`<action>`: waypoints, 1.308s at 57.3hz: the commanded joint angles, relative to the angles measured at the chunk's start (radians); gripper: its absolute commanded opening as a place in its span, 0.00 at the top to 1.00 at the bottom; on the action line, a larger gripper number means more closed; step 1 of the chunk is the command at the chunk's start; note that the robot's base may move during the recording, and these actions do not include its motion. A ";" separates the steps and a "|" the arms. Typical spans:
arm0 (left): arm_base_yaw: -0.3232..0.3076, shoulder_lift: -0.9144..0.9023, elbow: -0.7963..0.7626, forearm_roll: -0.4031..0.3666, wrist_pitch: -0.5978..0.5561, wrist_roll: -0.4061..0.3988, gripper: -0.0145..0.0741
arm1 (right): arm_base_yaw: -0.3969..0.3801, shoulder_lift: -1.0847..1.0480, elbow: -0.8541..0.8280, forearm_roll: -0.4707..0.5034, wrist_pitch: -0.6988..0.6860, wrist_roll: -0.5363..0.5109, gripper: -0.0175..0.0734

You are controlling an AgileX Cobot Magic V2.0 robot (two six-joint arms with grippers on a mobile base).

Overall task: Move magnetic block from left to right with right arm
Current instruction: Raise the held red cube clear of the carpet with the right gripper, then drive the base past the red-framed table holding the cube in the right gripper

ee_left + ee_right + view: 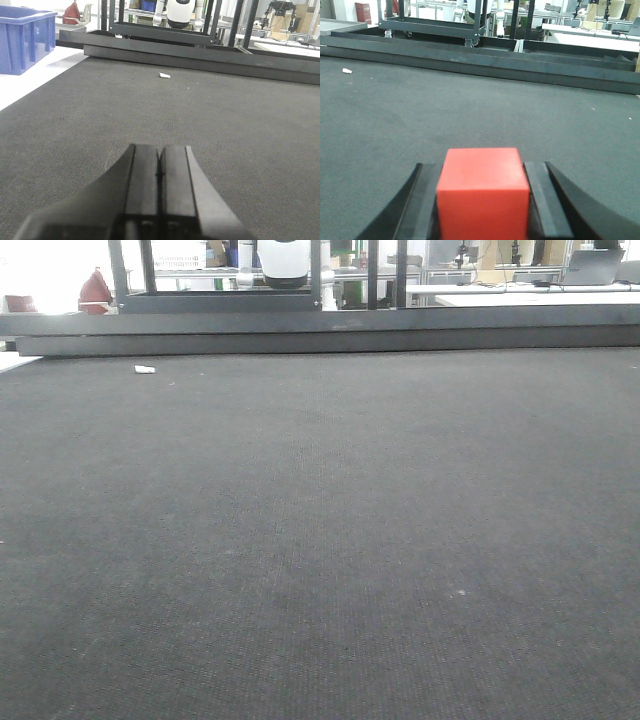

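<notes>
Squarely inside right hand (483, 172), magnetic block (482, 195) clamped on both sides, left hand (160, 150) pressed together

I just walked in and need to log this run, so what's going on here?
The right gripper is clamped on the red magnetic block, one finger on either side of it, over the dark mat. Whether the block is lifted or resting on the mat cannot be told. The left gripper is shut and empty, over the same mat.
</notes>
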 commanded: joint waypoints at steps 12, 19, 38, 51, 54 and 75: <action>-0.007 -0.011 0.008 -0.002 -0.080 0.000 0.98 | -0.006 0.009 -0.028 -0.009 -0.084 -0.008 0.42; -0.007 -0.011 0.008 -0.002 -0.080 0.000 0.98 | -0.006 0.009 -0.028 -0.009 -0.084 -0.008 0.42; -0.007 -0.011 0.008 -0.002 -0.080 0.000 0.98 | -0.006 0.009 -0.028 -0.009 -0.084 -0.008 0.42; -0.007 -0.011 0.008 -0.002 -0.080 0.000 0.98 | -0.006 0.009 -0.028 -0.009 -0.084 -0.008 0.42; -0.007 -0.011 0.008 -0.002 -0.080 0.000 0.98 | -0.006 0.009 -0.028 -0.009 -0.084 -0.008 0.42; -0.007 -0.011 0.008 -0.002 -0.080 0.000 0.98 | -0.006 0.009 -0.028 -0.009 -0.084 -0.008 0.42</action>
